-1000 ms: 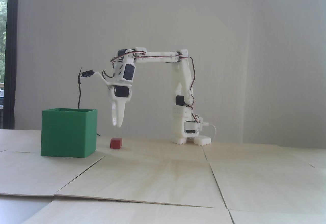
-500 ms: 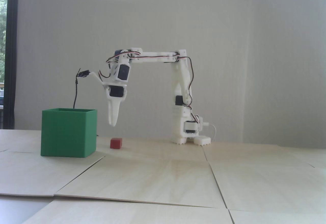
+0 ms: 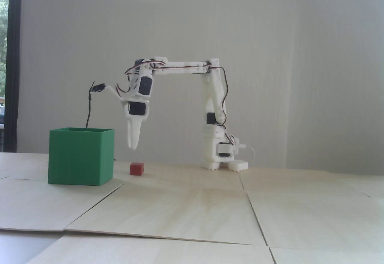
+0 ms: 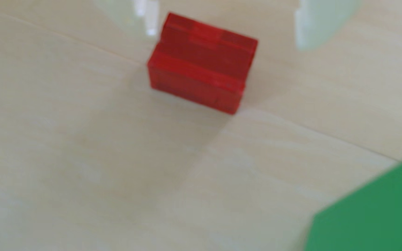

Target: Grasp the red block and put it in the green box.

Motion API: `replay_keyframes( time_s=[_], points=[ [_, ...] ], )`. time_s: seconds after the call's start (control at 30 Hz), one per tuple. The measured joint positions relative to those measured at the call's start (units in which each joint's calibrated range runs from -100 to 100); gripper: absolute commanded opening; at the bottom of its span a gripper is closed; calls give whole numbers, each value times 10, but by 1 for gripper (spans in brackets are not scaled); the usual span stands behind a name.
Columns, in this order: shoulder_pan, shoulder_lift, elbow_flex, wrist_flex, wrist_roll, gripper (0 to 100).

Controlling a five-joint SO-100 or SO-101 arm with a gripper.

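over the last second the arm has swung its wrist toward nine o'clock in the fixed view, then all but stopped: the gripper (image 3: 132, 147) now hangs in the air above the red block (image 3: 136, 168), its tip at about eleven o'clock from the block and well clear of it. the block sits on the wooden table (image 3: 192, 204), just beside the green box (image 3: 81, 156), at the box's three o'clock. in the wrist view the two pale fingers (image 4: 321, 24) are spread apart, entering from twelve o'clock, with the red block (image 4: 201, 62) lying between and just below them and a corner of the green box (image 4: 376, 207) at five o'clock. the picture is soft, but the gap looks wider than the block. judging from this, the aiming is nearly done and the block is untouched; what remains is to drop straight down, close on the block, lift it and carry it toward nine o'clock over the box's rim.
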Motion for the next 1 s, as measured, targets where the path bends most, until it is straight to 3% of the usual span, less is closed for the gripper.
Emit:
replay_keyframes(
  time_s=[1.0],
  points=[
    [5, 69, 0, -19, -2, 20]
  ],
)
